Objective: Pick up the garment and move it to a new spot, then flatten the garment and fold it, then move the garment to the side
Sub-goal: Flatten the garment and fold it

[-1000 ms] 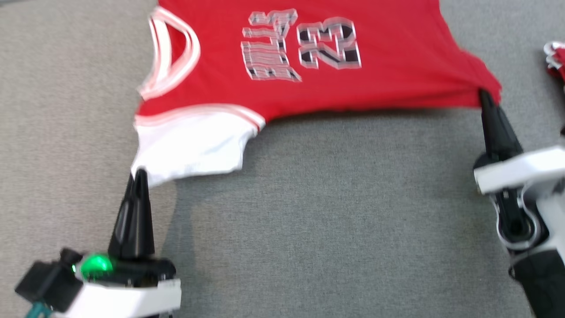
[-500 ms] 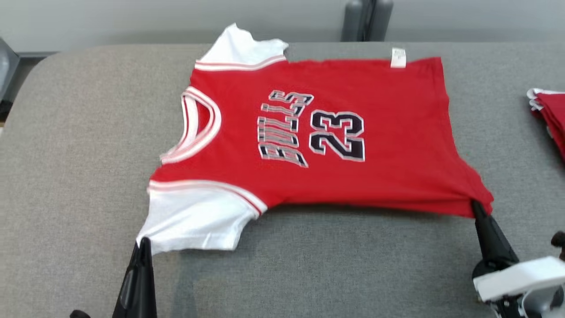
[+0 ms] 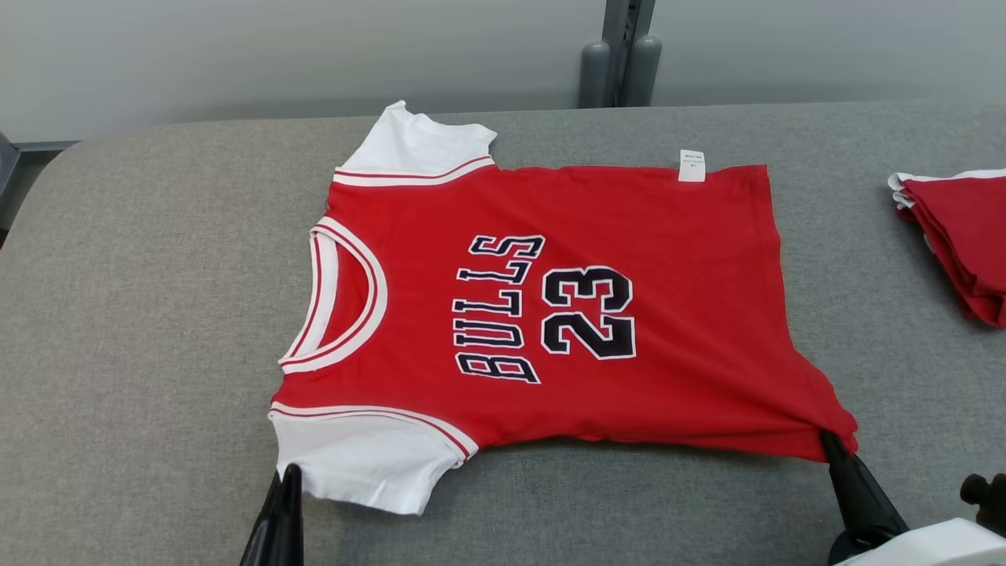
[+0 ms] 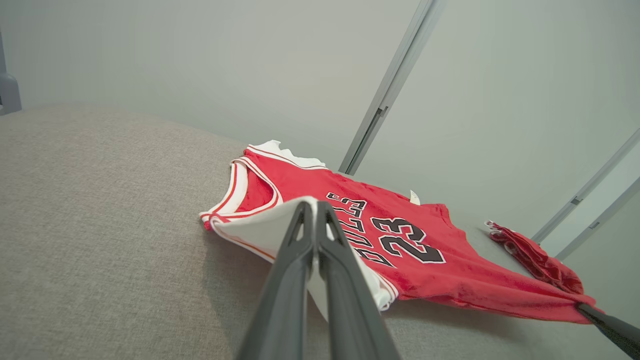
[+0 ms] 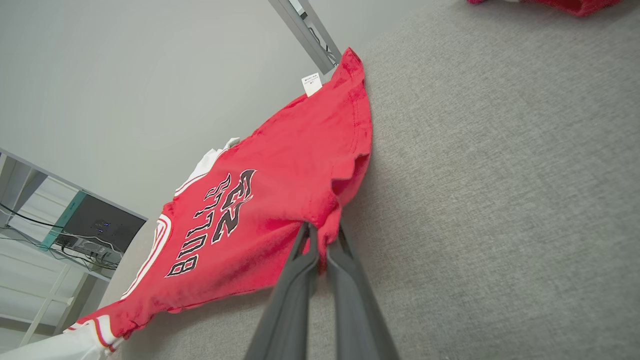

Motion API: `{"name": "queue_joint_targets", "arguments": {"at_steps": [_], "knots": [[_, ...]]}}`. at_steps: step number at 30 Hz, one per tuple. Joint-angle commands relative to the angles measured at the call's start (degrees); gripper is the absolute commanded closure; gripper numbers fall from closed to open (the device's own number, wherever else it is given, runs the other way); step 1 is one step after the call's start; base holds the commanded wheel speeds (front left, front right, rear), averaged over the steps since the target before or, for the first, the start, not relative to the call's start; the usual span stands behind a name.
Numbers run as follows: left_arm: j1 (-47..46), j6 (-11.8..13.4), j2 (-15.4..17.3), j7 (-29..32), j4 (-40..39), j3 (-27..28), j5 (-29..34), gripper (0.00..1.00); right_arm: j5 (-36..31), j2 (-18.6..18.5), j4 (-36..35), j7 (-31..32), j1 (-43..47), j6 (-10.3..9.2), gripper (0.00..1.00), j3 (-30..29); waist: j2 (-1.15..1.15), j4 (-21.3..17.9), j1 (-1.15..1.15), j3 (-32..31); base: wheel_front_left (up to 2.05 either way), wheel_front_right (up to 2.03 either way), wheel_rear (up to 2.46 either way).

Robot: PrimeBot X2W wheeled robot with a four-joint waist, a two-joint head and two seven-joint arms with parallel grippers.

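Jersey (image 3: 566, 314) spread front-up mid-table (image 3: 141, 314), pinned at two near points.
The left gripper (image 4: 311, 206) is clamped tight on the edge of the near white sleeve (image 3: 369, 460), and the right gripper (image 5: 320, 231) is clamped tight on the near hem corner (image 3: 825, 417), which puckers toward it. The cloth looks light, soft and limp, likely to sag and wrinkle between holds, so paired corners or edges seem the safest places to grip.

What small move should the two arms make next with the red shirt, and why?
Probably lower both arms so the shirt's near edge settles on the table. The left fingers pinch the white sleeve, the right fingers the hem corner, and that edge hangs slightly raised.
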Motion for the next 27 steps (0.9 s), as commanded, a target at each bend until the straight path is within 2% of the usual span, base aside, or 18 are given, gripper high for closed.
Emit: {"name": "queue_joint_targets", "arguments": {"at_steps": [1,13,22,27], "knots": [[-1.7,-0.1,0.1,-0.2,0.2,0.2,-0.4,1.00,-0.4,0.0,0.7,-0.1,-0.6,0.03,1.00,-0.3,0.00,-0.1,0.00,-0.2,0.00,0.00,0.00],[-6.1,0.2,0.2,-0.2,1.3,0.8,-2.3,1.00,-1.2,0.4,11.7,-3.3,-4.3,0.03,1.00,0.9,0.00,0.5,0.00,-1.4,0.00,0.00,0.00],[-4.2,0.9,0.2,-0.2,0.9,1.1,-2.4,1.00,-1.2,0.4,15.2,-3.9,-5.1,0.03,1.00,2.5,0.00,1.4,0.00,-1.0,0.00,0.00,0.00],[-6.2,0.2,0.2,-0.2,1.5,-0.1,-2.2,1.00,-0.6,0.4,16.0,-3.9,-5.8,0.03,1.00,3.1,0.00,1.4,0.00,-0.9,0.00,0.00,0.00]]}}
